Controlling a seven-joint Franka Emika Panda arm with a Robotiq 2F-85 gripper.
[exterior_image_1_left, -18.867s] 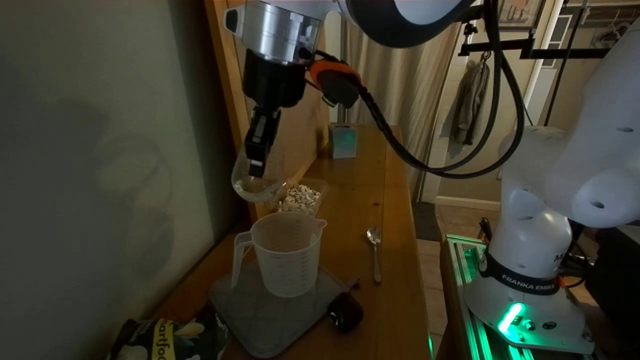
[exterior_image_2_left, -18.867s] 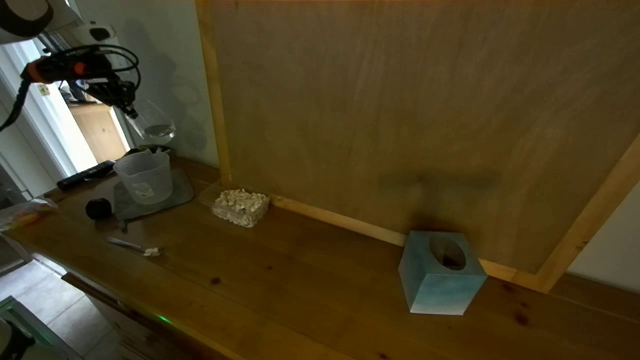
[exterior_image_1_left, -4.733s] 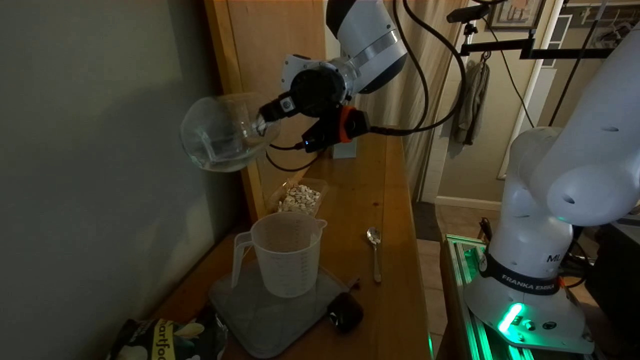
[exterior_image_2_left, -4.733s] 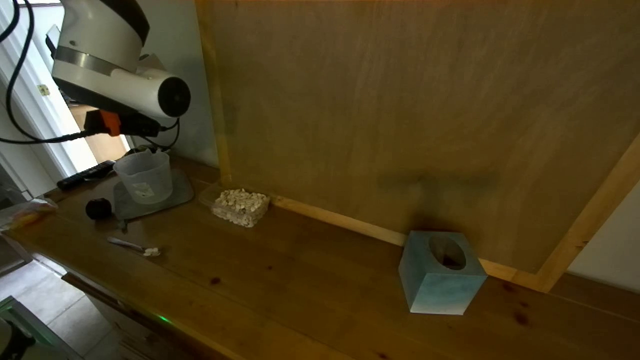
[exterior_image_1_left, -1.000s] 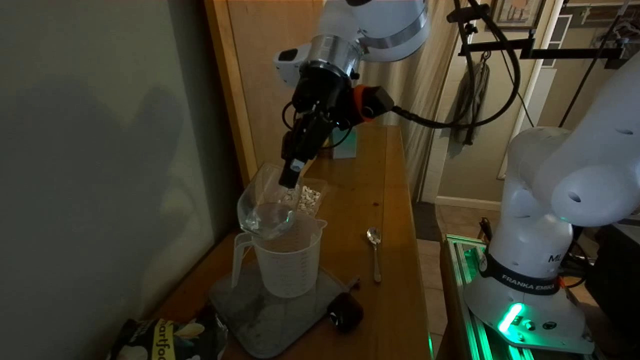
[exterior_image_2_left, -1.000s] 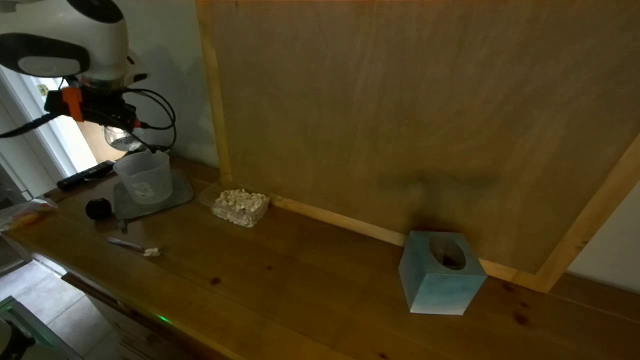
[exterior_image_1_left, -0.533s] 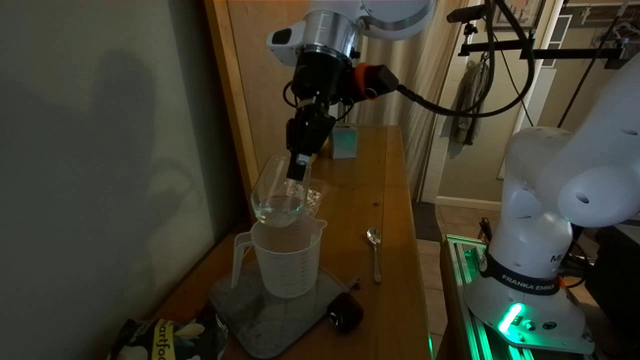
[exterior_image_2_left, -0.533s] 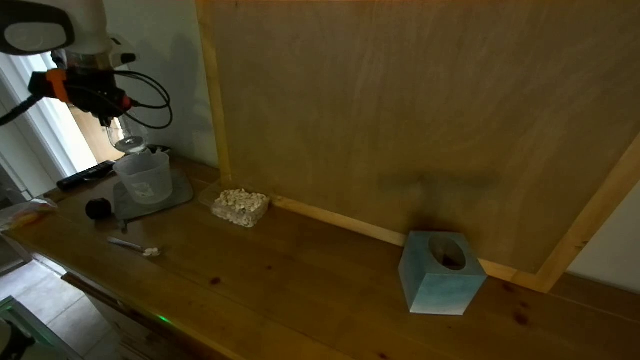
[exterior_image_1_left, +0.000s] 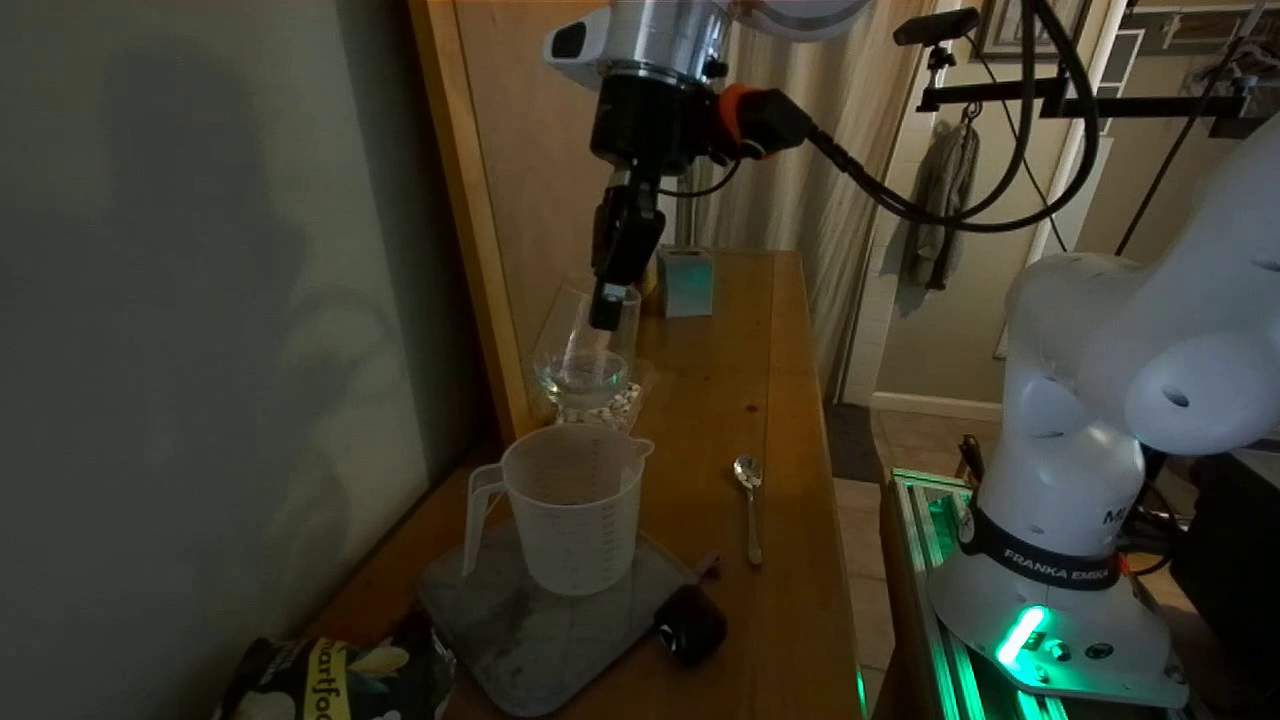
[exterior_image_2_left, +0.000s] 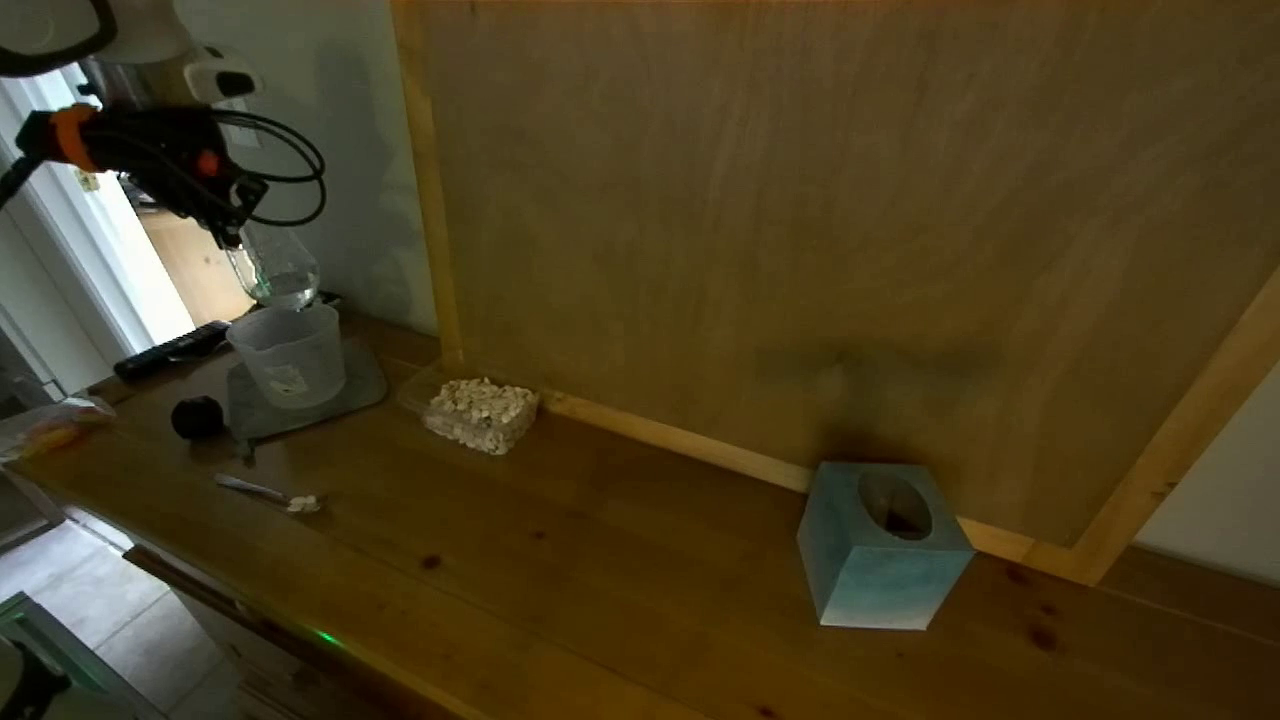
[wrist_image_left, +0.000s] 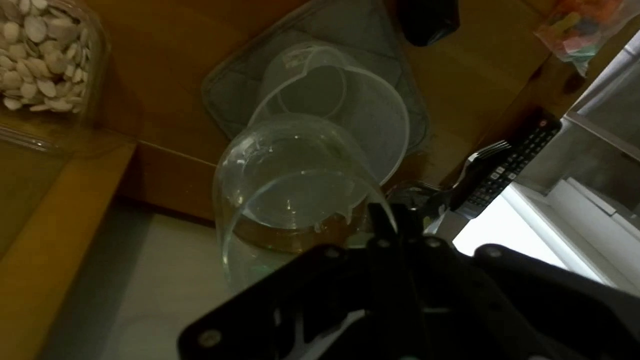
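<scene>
My gripper (exterior_image_1_left: 606, 308) is shut on the rim of a clear stemless glass (exterior_image_1_left: 582, 365), which hangs in the air, tilted, with some clear liquid in its bottom. In the wrist view the rim passes between the fingertips (wrist_image_left: 380, 220), and the glass (wrist_image_left: 280, 165) overlaps part of the jug. That translucent measuring jug (exterior_image_1_left: 575, 535) stands upright on a grey mat (exterior_image_1_left: 510, 650), lower than the glass in both exterior views. Beyond the jug, partly behind the glass, sits a clear tub of pale seed-like pieces (exterior_image_2_left: 482, 412).
A spoon (exterior_image_1_left: 750, 505) lies on the wooden counter (exterior_image_2_left: 600, 570), near a black object (exterior_image_1_left: 690, 625). A snack bag (exterior_image_1_left: 340, 680) is at the near end. A blue tissue box (exterior_image_2_left: 885, 545) and a remote (exterior_image_2_left: 170, 350) also stand or lie there. A wooden panel (exterior_image_2_left: 800, 220) rises behind.
Several seconds ago the glass lay nearly sideways, higher up. Over the last second it has risen from beside the jug's rim, moved toward the tub's side and turned. The grip has stayed shut.
</scene>
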